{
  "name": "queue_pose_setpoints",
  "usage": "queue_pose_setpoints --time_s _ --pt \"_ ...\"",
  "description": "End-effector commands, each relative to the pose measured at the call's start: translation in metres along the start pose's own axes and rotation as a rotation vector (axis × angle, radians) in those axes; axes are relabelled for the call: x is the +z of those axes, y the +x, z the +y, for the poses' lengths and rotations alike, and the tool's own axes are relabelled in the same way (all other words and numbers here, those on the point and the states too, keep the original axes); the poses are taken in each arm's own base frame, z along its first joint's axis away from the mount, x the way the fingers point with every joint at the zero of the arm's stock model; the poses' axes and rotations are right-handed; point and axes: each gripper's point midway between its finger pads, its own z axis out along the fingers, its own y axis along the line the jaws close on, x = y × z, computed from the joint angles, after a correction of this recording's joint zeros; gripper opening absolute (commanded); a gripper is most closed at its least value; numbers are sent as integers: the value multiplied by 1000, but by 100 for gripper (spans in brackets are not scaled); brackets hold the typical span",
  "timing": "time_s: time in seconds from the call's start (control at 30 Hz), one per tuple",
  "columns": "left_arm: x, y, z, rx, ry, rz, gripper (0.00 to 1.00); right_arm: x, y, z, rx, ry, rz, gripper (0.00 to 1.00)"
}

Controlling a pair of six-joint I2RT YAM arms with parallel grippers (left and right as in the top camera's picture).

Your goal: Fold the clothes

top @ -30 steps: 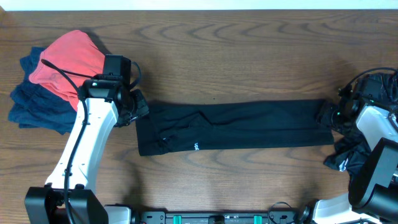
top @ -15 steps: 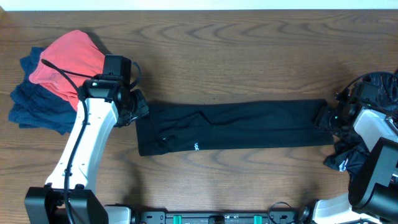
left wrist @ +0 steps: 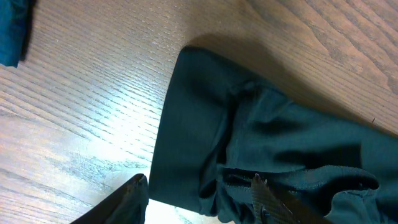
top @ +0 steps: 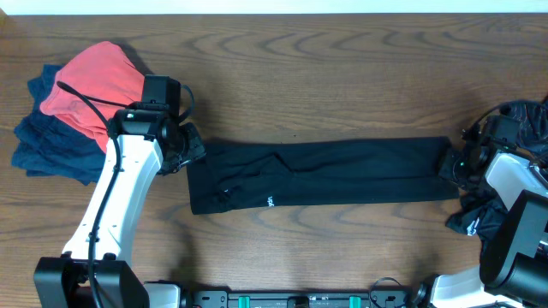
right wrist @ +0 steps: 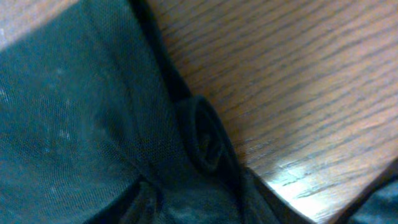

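Left hand [left wrist: 198, 190] hovers above black garment's [top: 325, 171] end on wooden table [top: 342, 68].

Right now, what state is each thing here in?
Black garment: folded into a long strip, lying flat.
Left gripper: open, hovering above the garment's left edge.
Right gripper: at the garment's right end, cloth bunched there; grip unclear.
Red garment: crumpled on top of the blue pile.
Blue pile: heaped, far left.
Black heap: crumpled, far right.
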Motion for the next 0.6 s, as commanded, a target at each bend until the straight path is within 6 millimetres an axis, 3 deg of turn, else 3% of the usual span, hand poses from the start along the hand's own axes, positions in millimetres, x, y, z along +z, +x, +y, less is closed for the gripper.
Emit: queue_pose_setpoints --time_s 0.0,0.07,0.23,0.43,0.57 --pt "0 -2 3 2 -16 -4 56 10 16 -5 16 -5 44 16" --pt "0 -2 3 2 -16 -4 56 9 12 -3 27 -12 31 1" --pt "0 -4 2 2 -12 -10 56 -1 -15 -4 62 0 -31 1" --pt "0 -5 2 2 -10 -15 56 -31 -61 -22 96 116 -127 1" --pt "0 -7 1 2 -6 -21 56 -52 -78 -22 81 146 -139 1"
